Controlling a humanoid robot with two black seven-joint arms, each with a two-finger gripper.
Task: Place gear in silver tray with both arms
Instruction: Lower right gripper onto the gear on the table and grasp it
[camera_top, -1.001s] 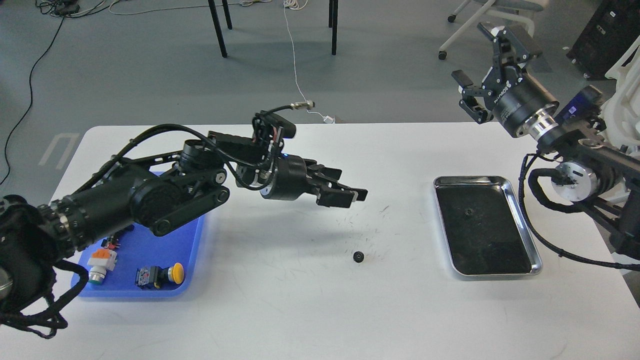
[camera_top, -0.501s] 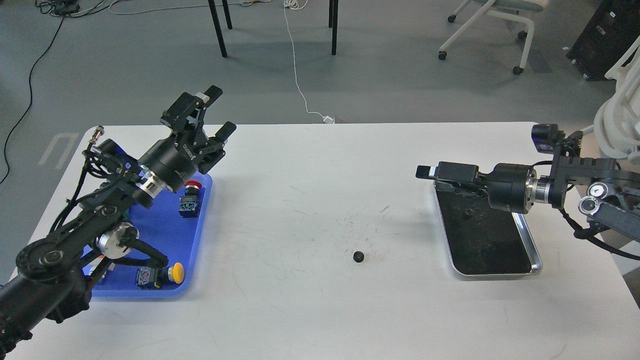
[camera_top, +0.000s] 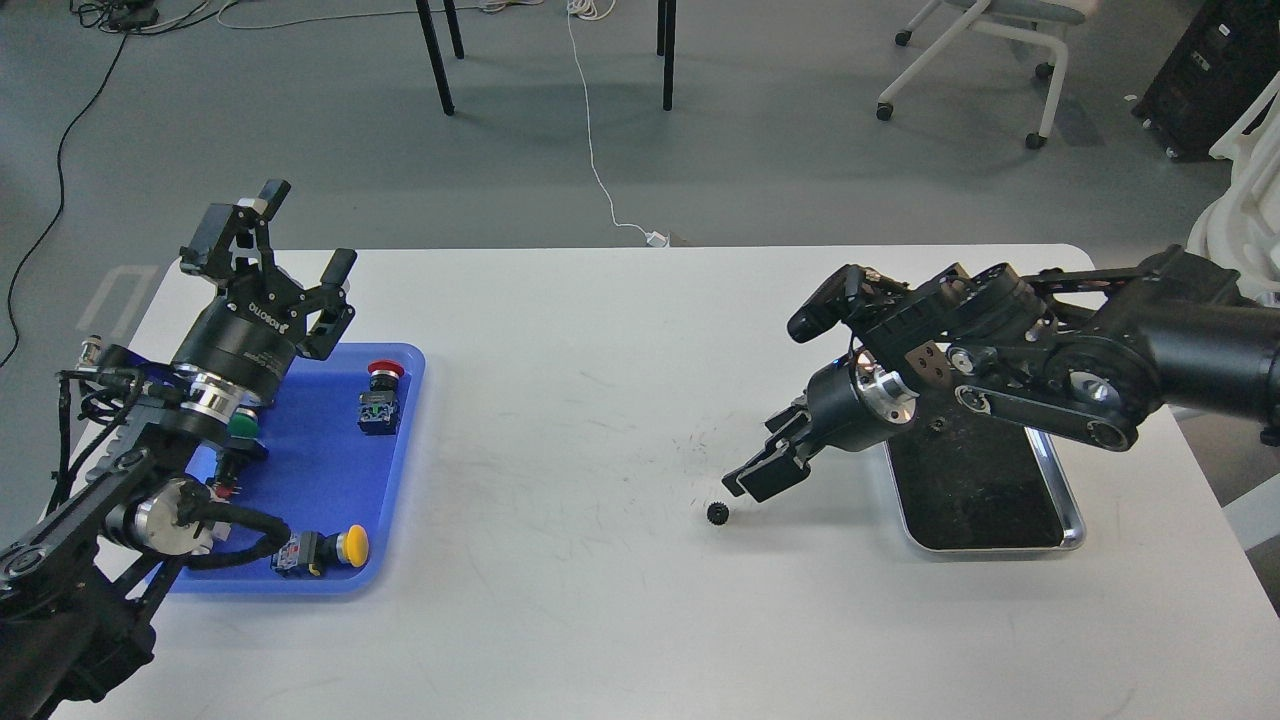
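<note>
A small black gear (camera_top: 717, 513) lies on the white table, near the middle. The silver tray (camera_top: 1062, 500) lies at the right, and my right arm covers its far half. My right gripper (camera_top: 757, 462) points down and to the left. It hangs just above and to the right of the gear, apart from it, open and empty. My left gripper (camera_top: 306, 228) is open and empty. It is raised and points up over the far left corner of the table, above the blue tray.
A blue plastic tray (camera_top: 405, 470) at the left holds push buttons: a red one (camera_top: 383, 372), a yellow one (camera_top: 350, 546) and a green one (camera_top: 240, 425). Chair and table legs stand on the floor beyond the table's far edge.
My right arm has swung from over the silver tray down and left, to just beside the gear. My left arm has drawn back left and raised its gripper. The gear has not moved.
</note>
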